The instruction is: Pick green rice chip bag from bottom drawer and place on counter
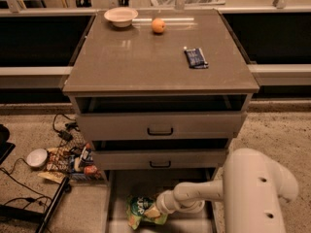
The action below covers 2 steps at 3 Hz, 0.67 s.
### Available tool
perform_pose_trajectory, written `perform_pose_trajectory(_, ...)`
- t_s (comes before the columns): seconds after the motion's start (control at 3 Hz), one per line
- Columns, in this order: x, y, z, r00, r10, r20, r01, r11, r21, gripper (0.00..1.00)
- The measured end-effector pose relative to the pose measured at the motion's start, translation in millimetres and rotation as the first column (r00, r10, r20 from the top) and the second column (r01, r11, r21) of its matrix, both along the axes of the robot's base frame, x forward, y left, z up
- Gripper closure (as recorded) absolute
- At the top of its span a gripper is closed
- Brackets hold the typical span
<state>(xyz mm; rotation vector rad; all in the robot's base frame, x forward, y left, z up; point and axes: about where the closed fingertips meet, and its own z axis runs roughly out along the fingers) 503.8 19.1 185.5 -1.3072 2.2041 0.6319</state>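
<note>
The green rice chip bag [138, 209] is being lifted off the floor of the pulled-out bottom drawer [146, 183], at its left-front part. My gripper [156, 208] reaches in from the right at the end of the white arm and holds the bag's right side. The counter [146, 57] is the glossy grey-brown top of the cabinet, above the two drawers with black handles.
On the counter stand a white bowl [120, 16], an orange [158, 25] and a small dark-blue packet [196, 58]. On the floor to the left lie cables, a white bowl [36, 158] and a pile of snack packs [73, 159]. My white arm body [255, 188] fills the lower right.
</note>
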Motion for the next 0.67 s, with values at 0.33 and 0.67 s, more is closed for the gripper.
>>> perform_pose_trajectory(0.33, -26.6, -20.3, 69.8, 0.9994, 0.034, -0.005, -0.034, 0.999, -0.001, 1.00)
perform_pose_trajectory(0.67, -63.5, -42.5, 146.0, 0.9977, 0.064, -0.024, -0.063, 0.998, 0.019, 1.00)
